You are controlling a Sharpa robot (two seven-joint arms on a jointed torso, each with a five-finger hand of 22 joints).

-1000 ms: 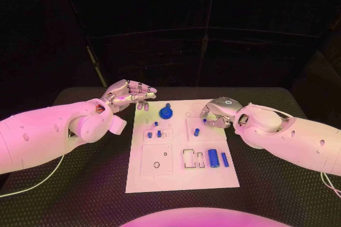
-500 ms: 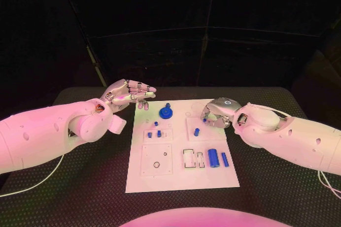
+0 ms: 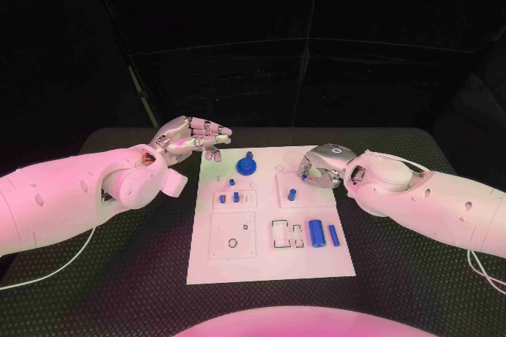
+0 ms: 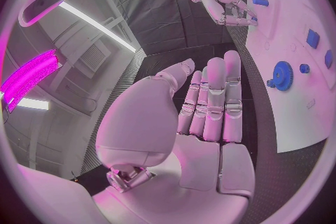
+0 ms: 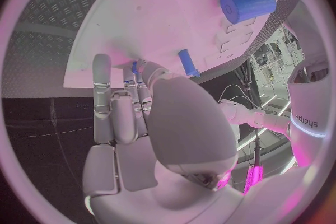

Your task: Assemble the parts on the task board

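White task board (image 3: 264, 264) flat in the middle of the black table (image 3: 126, 278). Blue gear (image 3: 247, 166) near the board's far edge; small blue pegs (image 3: 234, 198) standing in a block at mid-board, left side; another blue peg (image 3: 291, 196) upright just right of them. Blue cylinder (image 3: 316, 233) and slimmer blue bar (image 3: 333, 236) lying side by side towards the near right. Left hand (image 3: 193, 138) raised beyond the board's far left corner, fingers straight and close together, holding nothing. Right hand (image 3: 319, 169) over the board's far right edge, fingers curled around a small blue part (image 5: 134, 66) at the tips.
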